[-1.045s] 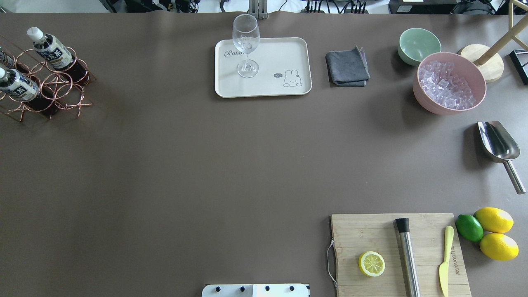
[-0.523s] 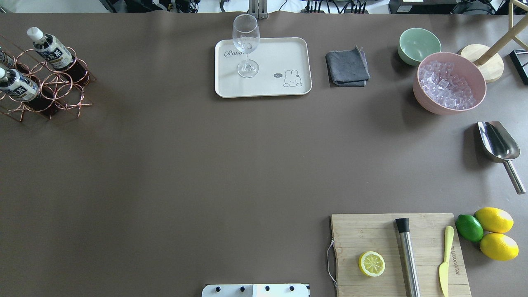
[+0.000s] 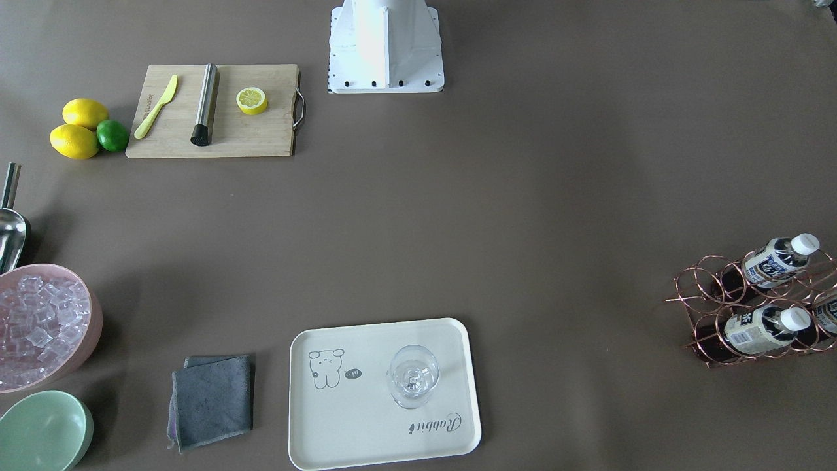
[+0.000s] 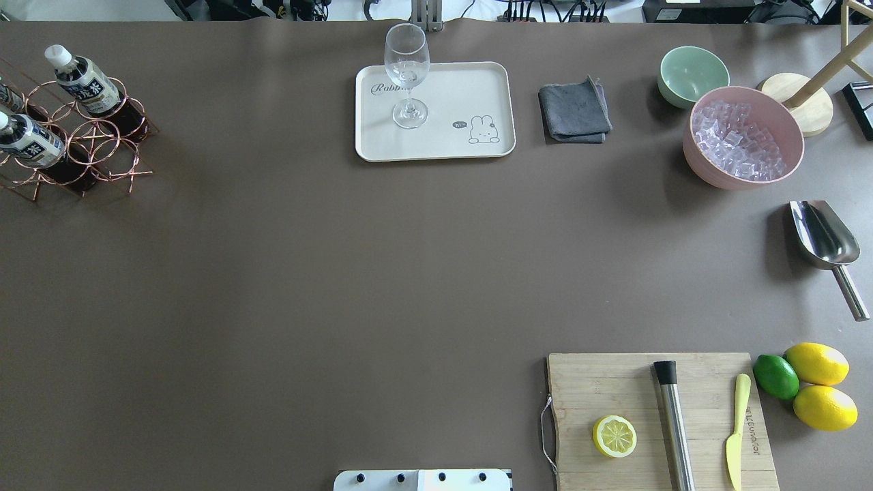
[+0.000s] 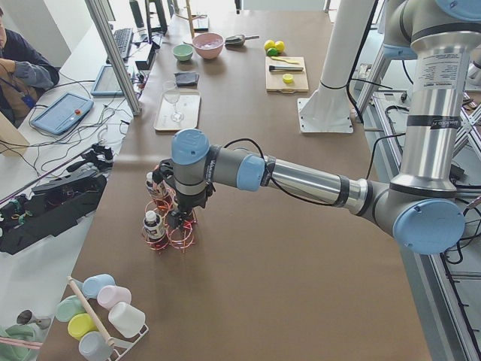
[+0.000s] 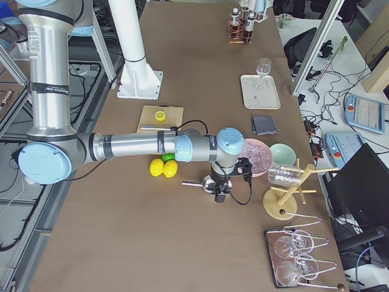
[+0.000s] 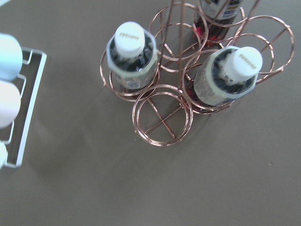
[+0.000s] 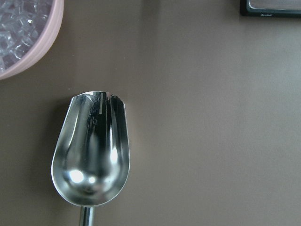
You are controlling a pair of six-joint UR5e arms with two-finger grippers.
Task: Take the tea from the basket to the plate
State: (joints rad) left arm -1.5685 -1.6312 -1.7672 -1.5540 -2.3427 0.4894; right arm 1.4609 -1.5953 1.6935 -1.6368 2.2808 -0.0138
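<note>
Three tea bottles stand in the copper wire basket (image 4: 102, 146) at the table's far left; two show whole (image 4: 82, 80) (image 4: 31, 140). The left wrist view looks down on their white caps (image 7: 131, 56) (image 7: 228, 75) and an empty ring cell (image 7: 162, 115). The cream plate (image 4: 470, 88) lies at the far middle with a wine glass (image 4: 407, 75) standing on it. My left gripper (image 5: 179, 218) hangs just above the basket; I cannot tell whether it is open. My right gripper (image 6: 220, 196) hangs over the steel scoop (image 8: 91, 155); I cannot tell its state either.
A grey cloth (image 4: 574, 110), a mint bowl (image 4: 692, 73) and a pink bowl of ice (image 4: 743, 140) sit right of the plate. A cutting board (image 4: 614, 382) with a lemon half, muddler and knife lies near right, lemons and a lime beside it.
</note>
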